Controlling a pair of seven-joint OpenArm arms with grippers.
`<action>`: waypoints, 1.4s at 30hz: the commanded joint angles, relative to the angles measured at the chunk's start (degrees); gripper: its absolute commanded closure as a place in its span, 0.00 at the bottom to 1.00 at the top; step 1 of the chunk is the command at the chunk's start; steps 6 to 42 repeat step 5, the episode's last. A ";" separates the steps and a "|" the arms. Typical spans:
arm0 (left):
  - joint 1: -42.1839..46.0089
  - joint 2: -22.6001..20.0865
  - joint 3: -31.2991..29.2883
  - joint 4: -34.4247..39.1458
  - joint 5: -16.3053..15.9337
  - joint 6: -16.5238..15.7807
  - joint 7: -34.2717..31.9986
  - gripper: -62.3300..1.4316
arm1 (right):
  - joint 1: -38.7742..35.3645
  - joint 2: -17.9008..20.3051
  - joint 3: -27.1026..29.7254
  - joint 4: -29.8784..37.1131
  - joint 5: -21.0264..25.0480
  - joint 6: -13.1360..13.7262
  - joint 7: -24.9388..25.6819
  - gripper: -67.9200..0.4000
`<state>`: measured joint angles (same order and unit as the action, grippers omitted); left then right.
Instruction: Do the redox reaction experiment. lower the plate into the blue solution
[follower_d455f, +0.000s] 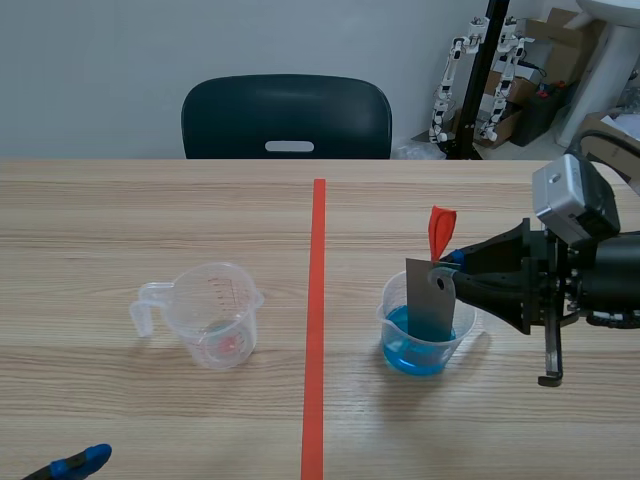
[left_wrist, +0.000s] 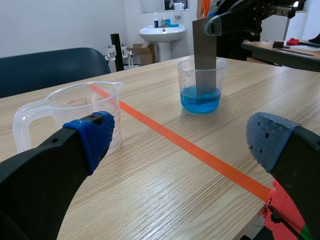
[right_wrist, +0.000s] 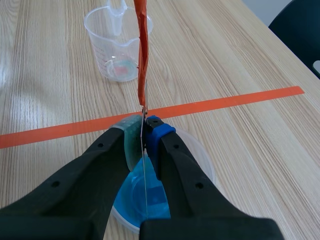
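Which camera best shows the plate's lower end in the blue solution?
Left wrist view: the plate stands broadside, its lower end dipping into the blue solution. Scene view shows its face from above; right wrist view, only its thin edge.

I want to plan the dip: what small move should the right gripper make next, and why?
Probably ease the plate straight down a little further. The right gripper is shut on its top, the plate stands upright inside the beaker, and only its lower end seems to reach the blue solution.
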<state>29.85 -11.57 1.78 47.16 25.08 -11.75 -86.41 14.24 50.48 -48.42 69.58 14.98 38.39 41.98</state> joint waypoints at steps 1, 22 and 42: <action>0.46 -0.07 -0.11 0.94 -0.39 0.07 -2.62 0.10 | 0.66 0.46 0.85 0.48 1.01 0.15 1.05 0.99; 0.46 -0.07 -0.11 0.94 -0.39 0.07 -2.62 0.10 | 0.66 0.46 0.85 0.48 1.01 0.15 1.05 0.98; 0.46 -0.07 -0.11 0.94 -0.39 0.07 -2.62 0.10 | 0.66 0.46 0.85 0.48 1.01 0.15 1.05 0.98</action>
